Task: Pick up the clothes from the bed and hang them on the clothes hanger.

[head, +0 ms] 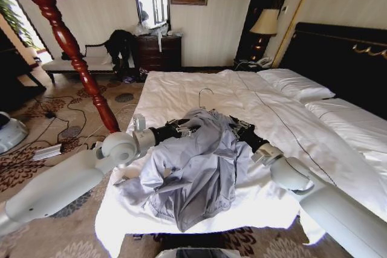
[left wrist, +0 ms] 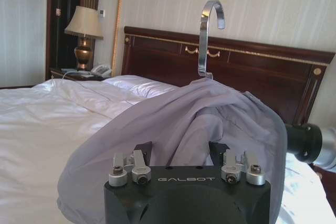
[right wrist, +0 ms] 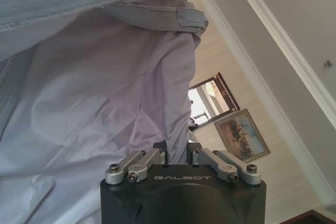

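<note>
- Grey-blue, thin and wrinkled, the shirt (head: 196, 167) is held up by its shoulders over the near part of the bed (head: 290, 119), its body and sleeves trailing down onto the white duvet toward the foot edge.
- The collar end is kept high between the two arms, apparently so that the clothes hanger (head: 205, 93) can sit inside the shoulders; its hook is seen rising just behind the collar.
- The left gripper (head: 179, 129) is placed at one shoulder and the right gripper (head: 240, 127) at the other, each buried in cloth.
- In the left wrist view the hanger's bright curved hook (left wrist: 210, 27) is shown standing upright out of the fabric, against the dark headboard (left wrist: 273, 77); the left fingers (left wrist: 144, 153) are seen still apart at the shirt, closing on it.
- In the right wrist view the shirt's inside is seen from below, and the right fingers (right wrist: 160, 153) are drawn together on a fold of it.
- A red wooden coat stand (head: 69, 46) is seen beside the bed, on the robot's left.
</note>
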